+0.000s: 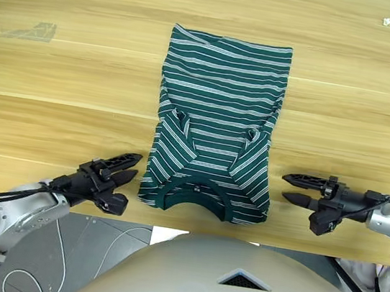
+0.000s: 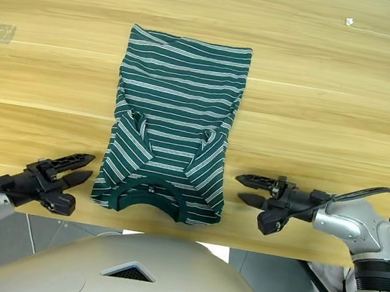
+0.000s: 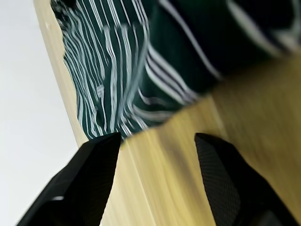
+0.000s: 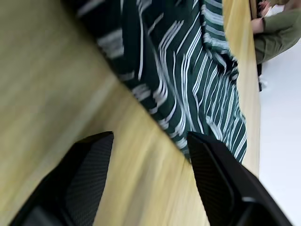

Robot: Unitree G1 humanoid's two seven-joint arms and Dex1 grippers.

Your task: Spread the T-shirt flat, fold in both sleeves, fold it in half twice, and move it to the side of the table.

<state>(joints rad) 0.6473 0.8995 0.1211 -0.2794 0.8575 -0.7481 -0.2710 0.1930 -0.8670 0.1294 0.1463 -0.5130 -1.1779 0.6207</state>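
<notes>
A dark green T-shirt [image 1: 215, 134] with white stripes lies flat on the wooden table [image 1: 56, 97], collar toward the near edge, both sleeves folded in over its front. My left gripper [image 1: 132, 167] stands open just left of the shirt's near left corner, fingers pointing at it, nothing held. My right gripper [image 1: 289, 188] stands open a short way right of the shirt's near right corner, also empty. The left wrist view shows the shirt's edge [image 3: 141, 84] just beyond the open fingers [image 3: 94, 179]. In the right wrist view the striped cloth [image 4: 188, 70] lies ahead of the fingers [image 4: 89, 179].
The table's near edge [image 1: 41, 206] runs right below both grippers. Bare wood stretches left, right and behind the shirt. A small white scrap [image 1: 387, 22] lies at the far right, and a faint grey mark [image 1: 29, 30] at the far left.
</notes>
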